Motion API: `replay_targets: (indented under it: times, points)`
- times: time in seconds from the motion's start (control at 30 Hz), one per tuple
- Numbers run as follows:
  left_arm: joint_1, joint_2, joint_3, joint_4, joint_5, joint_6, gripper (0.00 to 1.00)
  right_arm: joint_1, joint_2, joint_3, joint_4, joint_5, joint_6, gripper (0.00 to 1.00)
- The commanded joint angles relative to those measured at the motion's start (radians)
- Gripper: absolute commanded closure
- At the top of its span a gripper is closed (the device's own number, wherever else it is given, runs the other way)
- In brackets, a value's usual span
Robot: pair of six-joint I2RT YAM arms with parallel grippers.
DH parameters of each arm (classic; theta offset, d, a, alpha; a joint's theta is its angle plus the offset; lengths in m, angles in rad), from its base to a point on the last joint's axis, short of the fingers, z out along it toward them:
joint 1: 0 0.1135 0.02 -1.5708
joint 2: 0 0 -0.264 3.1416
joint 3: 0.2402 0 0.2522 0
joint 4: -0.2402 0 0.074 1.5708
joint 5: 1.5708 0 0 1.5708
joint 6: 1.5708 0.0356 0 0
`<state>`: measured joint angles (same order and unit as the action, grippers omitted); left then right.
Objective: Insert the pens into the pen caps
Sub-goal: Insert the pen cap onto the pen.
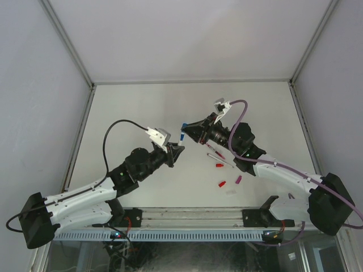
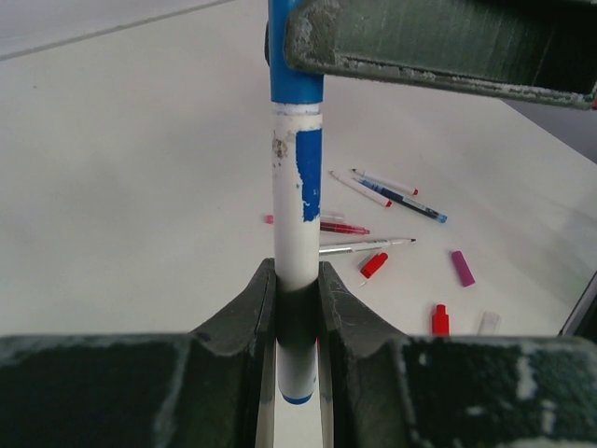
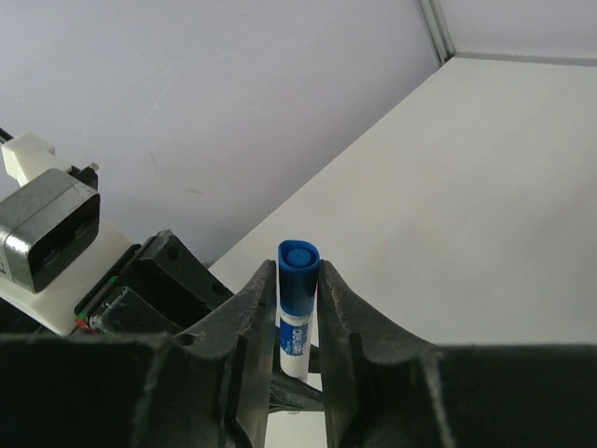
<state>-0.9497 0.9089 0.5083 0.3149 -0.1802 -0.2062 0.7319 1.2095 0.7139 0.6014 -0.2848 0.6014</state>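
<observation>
A whitish pen [image 2: 297, 215] with blue markings stands between my two grippers, above the table. My left gripper [image 2: 297, 280] is shut on its barrel near the blue tail end. My right gripper [image 3: 298, 275] is shut on the blue cap [image 3: 298, 271], which sits on the pen's other end [image 3: 297, 341]. In the top view the two grippers [image 1: 174, 151] [image 1: 185, 132] meet tip to tip around this blue pen [image 1: 181, 136]. Several other pens [image 2: 387, 191] lie on the table with loose red caps [image 2: 373, 265] [image 2: 440, 320] and a magenta cap [image 2: 462, 268].
In the top view the loose pens [image 1: 218, 154], red caps [image 1: 222, 183] and magenta cap [image 1: 239, 179] lie under and beside the right arm. A small clear piece [image 2: 487, 323] lies by the red cap. White walls enclose the table on three sides.
</observation>
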Motion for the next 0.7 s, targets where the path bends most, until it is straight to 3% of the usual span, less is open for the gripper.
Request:
replay_targets:
  times: [0.0,0.17,0.3,0.67]
  points:
    - [-0.001,-0.018,0.001,0.084,-0.022,0.017,1.00,0.017,-0.034,-0.009,-0.018,-0.038,-0.051,0.75]
    - [-0.001,-0.016,0.001,0.084,-0.022,0.018,1.00,0.016,-0.036,-0.009,-0.018,-0.048,-0.056,0.69]
    - [-0.001,-0.019,0.002,0.084,-0.020,0.018,1.00,0.017,-0.058,-0.010,-0.046,-0.037,-0.070,0.48]
    - [-0.001,-0.022,0.001,0.084,-0.024,0.020,1.00,0.026,-0.151,-0.011,-0.179,0.008,-0.149,0.46]
